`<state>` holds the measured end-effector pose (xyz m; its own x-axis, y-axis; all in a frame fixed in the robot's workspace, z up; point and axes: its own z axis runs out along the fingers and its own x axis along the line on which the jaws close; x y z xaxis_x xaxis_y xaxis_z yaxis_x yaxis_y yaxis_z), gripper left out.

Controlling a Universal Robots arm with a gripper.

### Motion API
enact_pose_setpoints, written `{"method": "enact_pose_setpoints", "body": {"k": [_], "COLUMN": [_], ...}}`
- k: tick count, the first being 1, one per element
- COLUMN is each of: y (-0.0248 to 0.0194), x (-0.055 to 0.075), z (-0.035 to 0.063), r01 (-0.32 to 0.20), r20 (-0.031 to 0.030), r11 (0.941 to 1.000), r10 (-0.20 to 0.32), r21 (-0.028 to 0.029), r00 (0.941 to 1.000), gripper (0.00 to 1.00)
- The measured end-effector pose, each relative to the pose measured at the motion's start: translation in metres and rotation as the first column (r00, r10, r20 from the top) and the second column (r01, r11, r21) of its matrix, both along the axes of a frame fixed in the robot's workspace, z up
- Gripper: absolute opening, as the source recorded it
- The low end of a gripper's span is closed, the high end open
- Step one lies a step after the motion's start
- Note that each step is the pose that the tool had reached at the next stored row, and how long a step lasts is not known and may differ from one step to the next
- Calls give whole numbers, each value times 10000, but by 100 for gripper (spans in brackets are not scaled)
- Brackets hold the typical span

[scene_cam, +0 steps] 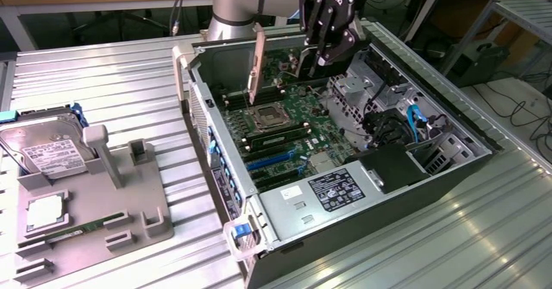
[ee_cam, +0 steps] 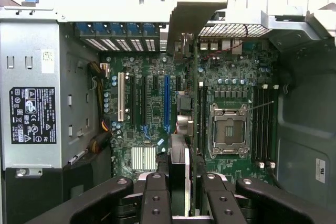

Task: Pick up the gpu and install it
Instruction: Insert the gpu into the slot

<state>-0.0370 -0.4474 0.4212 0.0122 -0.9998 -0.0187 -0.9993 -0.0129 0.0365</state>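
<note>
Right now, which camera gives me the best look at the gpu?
The exterior view: the gpu hangs edge-down from the end effector above the open computer case, only its light bracket edge clear. The wrist view sees the card edge-on between the fingers.

One open black metal computer case (scene_cam: 448,172) is seen, with one green motherboard (ee_cam: 152,114) inside. One square silver processor socket (ee_cam: 228,129) is counted at the board's 3 o'clock side. One silver hard drive with white label (scene_cam: 43,150) and one narrow green memory stick (scene_cam: 77,229) are found on one grey plastic holder tray (scene_cam: 129,198).
</note>
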Motion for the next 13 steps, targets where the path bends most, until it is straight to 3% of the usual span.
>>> {"method": "enact_pose_setpoints", "body": {"k": [13], "y": [0], "x": [0], "z": [-23], "r01": [0], "r20": [0], "r11": [10000], "r10": [0], "r21": [2], "r00": [10000], "gripper": [27]}}
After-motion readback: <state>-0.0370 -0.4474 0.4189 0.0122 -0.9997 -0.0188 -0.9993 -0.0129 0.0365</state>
